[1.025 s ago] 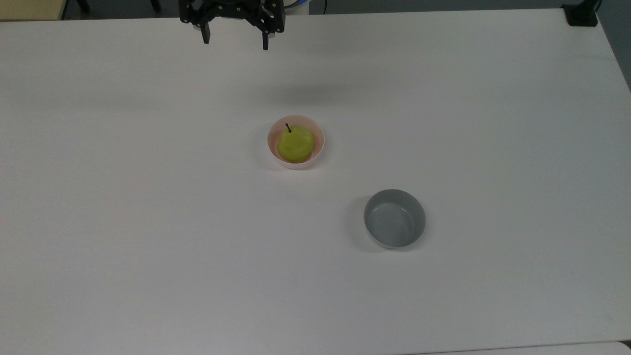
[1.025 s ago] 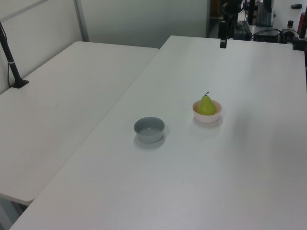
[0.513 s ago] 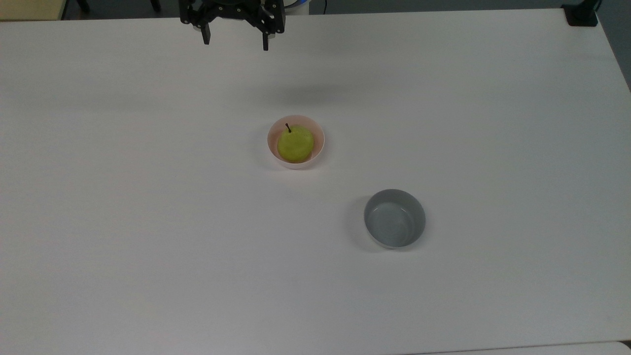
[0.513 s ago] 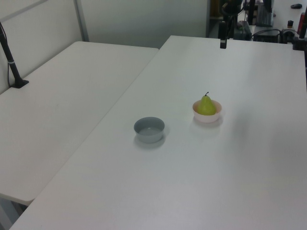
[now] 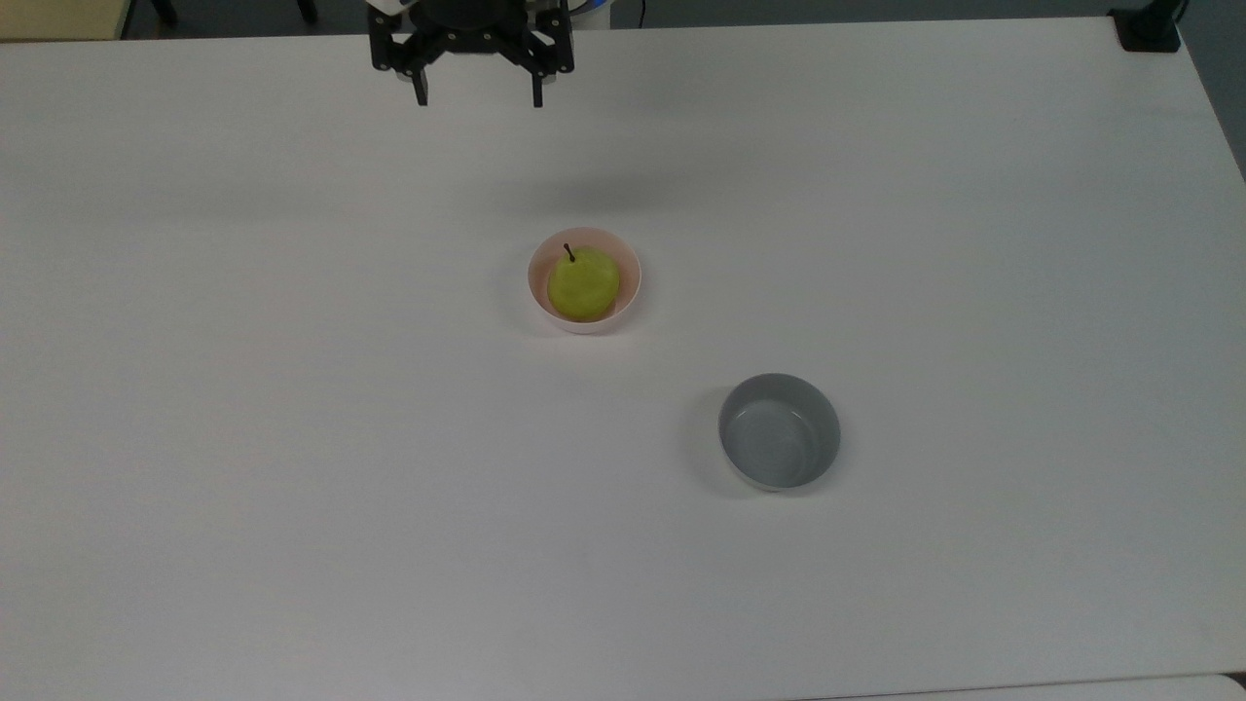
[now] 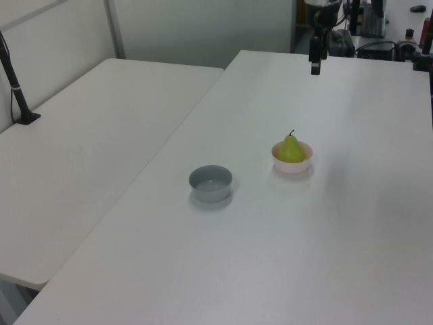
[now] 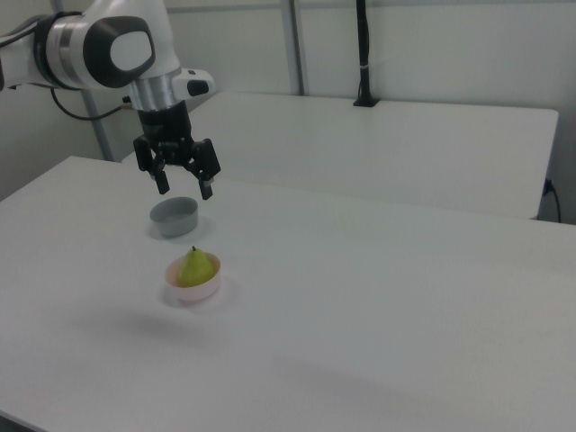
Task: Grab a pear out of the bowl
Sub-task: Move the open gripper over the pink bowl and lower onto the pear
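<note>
A yellow-green pear [image 5: 583,283] [image 6: 291,149] [image 7: 194,267] with a short dark stem stands upright in the small pale pink bowl [image 5: 630,265] [image 6: 294,166] [image 7: 194,291] near the middle of the white table. My gripper [image 5: 478,98] [image 6: 315,66] [image 7: 184,186] hangs open and empty high above the table. In the top view it is well above the bowl in the picture, toward the table's far edge. In the right view it hovers above the pear and a little to the right view's left.
An empty grey bowl [image 5: 779,431] [image 6: 210,183] [image 7: 174,216] sits apart from the pink one, to the lower right in the top view. A second white table [image 6: 88,135] adjoins this one. A black post [image 7: 364,54] stands at the back.
The gripper has shifted slightly toward the bowl and a little to the top view's right. The pear and both bowls have not moved.
</note>
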